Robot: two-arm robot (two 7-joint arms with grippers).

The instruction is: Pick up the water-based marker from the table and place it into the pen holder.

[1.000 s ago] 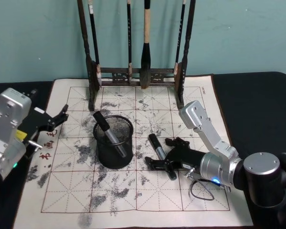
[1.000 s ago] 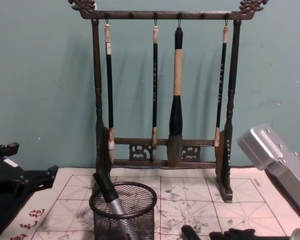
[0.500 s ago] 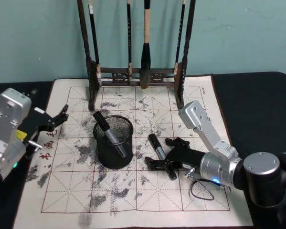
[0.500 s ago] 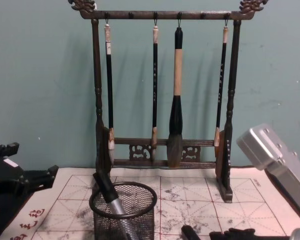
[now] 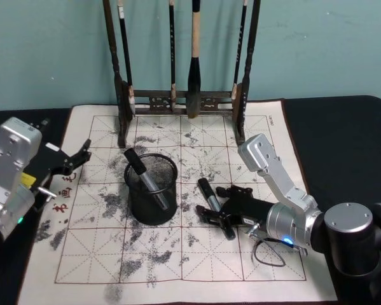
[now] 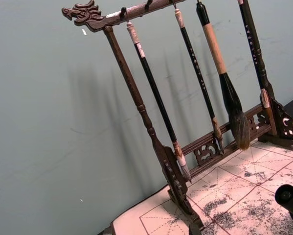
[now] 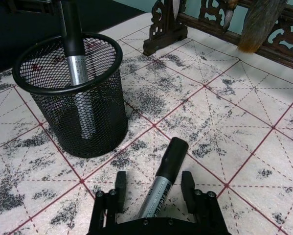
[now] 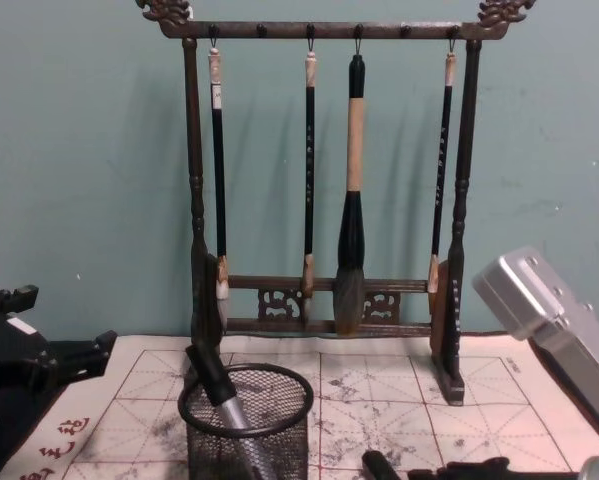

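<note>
Right gripper (image 7: 154,180): fingers spread either side of marker (image 7: 169,155), gaps visible.
Marker: rear end hidden under gripper; beside pen holder (image 7: 78,122).
Left gripper (image 5: 83,154): parked at table's (image 5: 343,127) left.

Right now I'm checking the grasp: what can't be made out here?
Marker rear end: right wrist view, under the open right end effector.
Pen holder base: chest view, cut by bottom edge.
Black round part: left wrist view, cut by right edge.
Left end effector: idle at mat's left edge.
</note>
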